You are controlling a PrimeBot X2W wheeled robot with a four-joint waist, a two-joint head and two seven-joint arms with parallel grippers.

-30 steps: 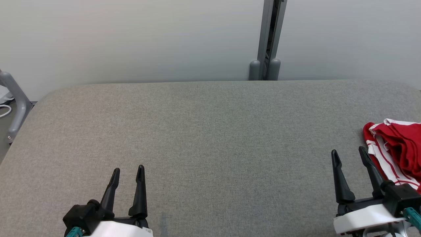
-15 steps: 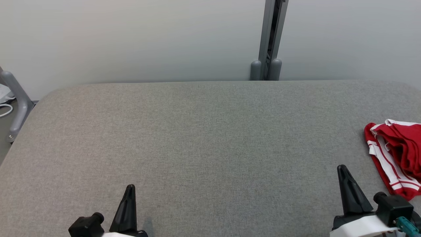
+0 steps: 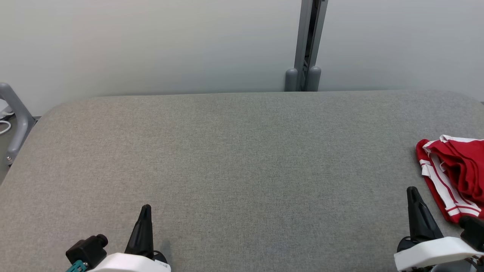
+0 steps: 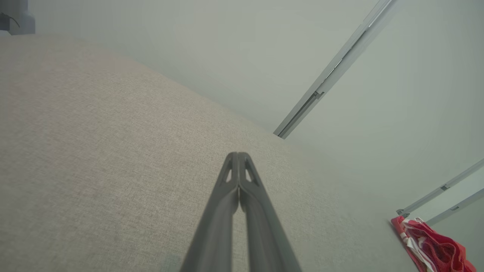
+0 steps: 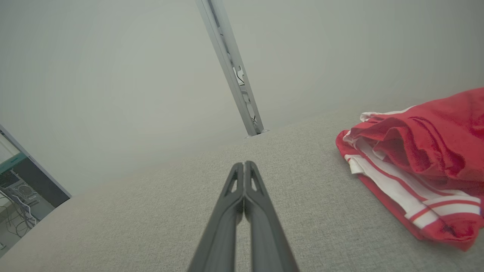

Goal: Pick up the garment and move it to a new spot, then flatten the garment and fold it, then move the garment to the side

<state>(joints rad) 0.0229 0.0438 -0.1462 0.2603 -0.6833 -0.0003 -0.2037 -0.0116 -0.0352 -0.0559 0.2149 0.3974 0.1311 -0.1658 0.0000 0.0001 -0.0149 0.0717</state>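
The garment (image 3: 455, 172) is a red piece with white stripes, lying folded in a layered bundle at the right edge of the grey padded table (image 3: 242, 151). It also shows as the garment (image 5: 419, 166) at the right of the right wrist view and as the garment (image 4: 429, 247) low right in the left wrist view. My right gripper (image 3: 413, 192) is shut and empty, just left of the garment and apart from it; its fingers (image 5: 245, 168) press together. My left gripper (image 3: 145, 209) is shut and empty at the front left, its fingers (image 4: 238, 156) closed tip to tip.
A grey upright post (image 3: 304, 45) stands against the pale wall behind the table's far edge. A grey metal frame (image 3: 17, 117) sits off the table's left end. The table's rounded far corners fall away at both sides.
Both grippers went from open to shut and drew back toward the bottom of the head view. The garment lies where it was; the camera shifted slightly.
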